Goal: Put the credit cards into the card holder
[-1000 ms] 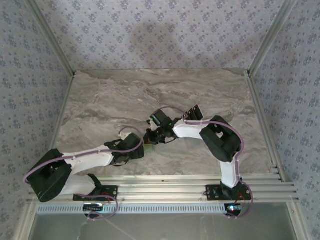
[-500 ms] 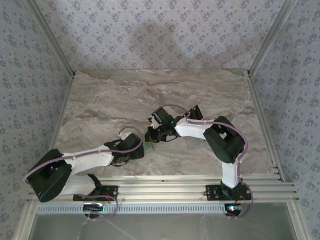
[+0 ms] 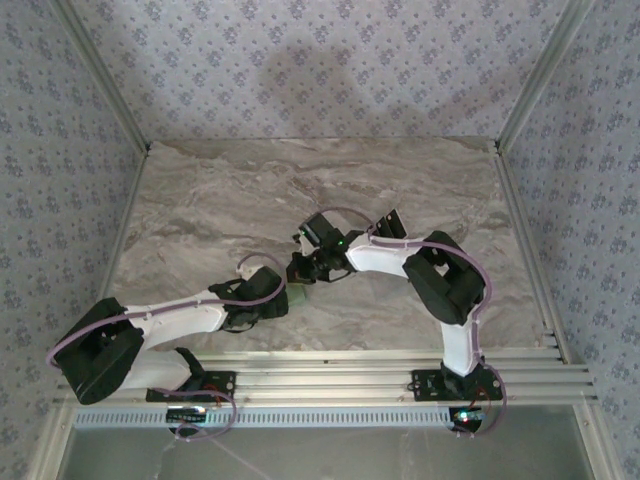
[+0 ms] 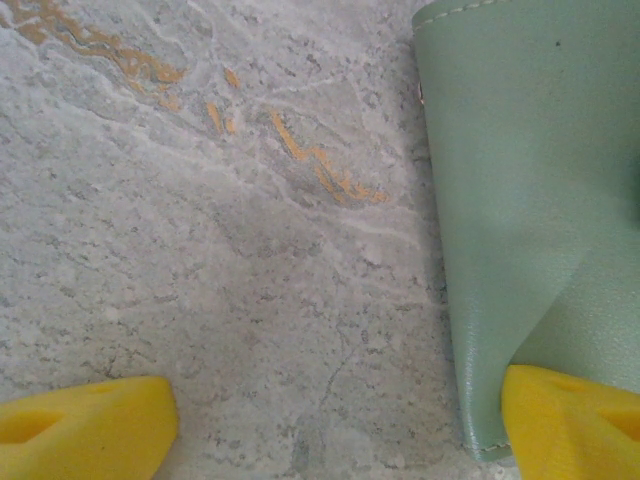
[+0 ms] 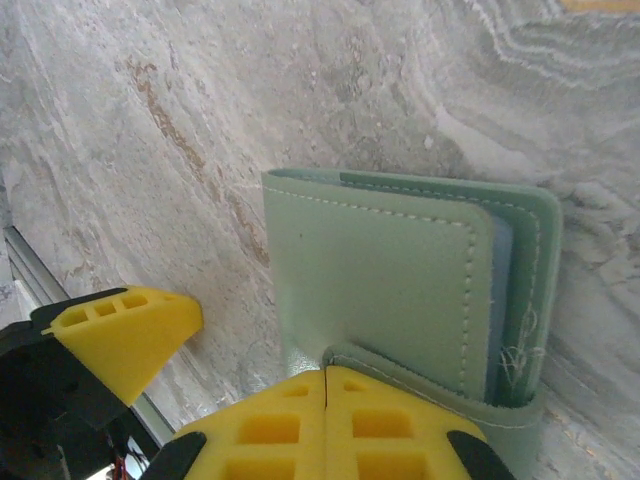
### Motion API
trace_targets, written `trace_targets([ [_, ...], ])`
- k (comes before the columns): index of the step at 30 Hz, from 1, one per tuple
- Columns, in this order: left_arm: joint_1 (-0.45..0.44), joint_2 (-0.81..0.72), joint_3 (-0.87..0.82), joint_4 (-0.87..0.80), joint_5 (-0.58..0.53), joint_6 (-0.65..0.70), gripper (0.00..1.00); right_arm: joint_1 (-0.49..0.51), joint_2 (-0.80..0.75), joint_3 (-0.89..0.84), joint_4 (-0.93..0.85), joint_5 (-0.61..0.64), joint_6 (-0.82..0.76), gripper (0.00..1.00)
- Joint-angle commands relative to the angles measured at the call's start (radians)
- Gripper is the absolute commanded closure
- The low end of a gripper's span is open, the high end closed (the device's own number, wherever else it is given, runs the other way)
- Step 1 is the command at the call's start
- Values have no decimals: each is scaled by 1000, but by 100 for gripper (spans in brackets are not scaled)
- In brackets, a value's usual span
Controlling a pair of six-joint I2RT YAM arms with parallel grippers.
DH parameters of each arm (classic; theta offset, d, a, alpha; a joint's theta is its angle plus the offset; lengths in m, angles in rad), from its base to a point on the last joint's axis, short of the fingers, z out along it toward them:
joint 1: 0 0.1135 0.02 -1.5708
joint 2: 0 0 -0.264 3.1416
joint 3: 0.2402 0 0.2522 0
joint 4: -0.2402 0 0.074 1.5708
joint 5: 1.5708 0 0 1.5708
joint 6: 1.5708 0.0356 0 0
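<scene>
Sage-green stitched leather card holder (image 3: 300, 293) lies mid-frame on the grey marble counter (image 3: 200, 200), between both wrists. Right end effector (image 5: 326, 395), yellow tips pressed together, sits at its lower flap. Left end effector (image 4: 330, 425) is spread apart, one fingertip (image 4: 570, 420) touching the holder's corner.

Both wrist cameras closely face the card holder (image 5: 380, 290).

Far tabletop (image 3: 320, 170) free (card holder (image 5: 400, 290) central)
</scene>
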Motion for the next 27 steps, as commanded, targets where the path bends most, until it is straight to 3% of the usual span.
trace_targets([
  [1,5,92,-69,73,95,0,13,10,18,10,-12,2,17,100],
  [19,4,92,-67,71,97,0,14,-21,61,-70,7,23,25,100],
  [27,4,91,-63,71,99,5,14,-27,70,-24,-36,37,20,100],
])
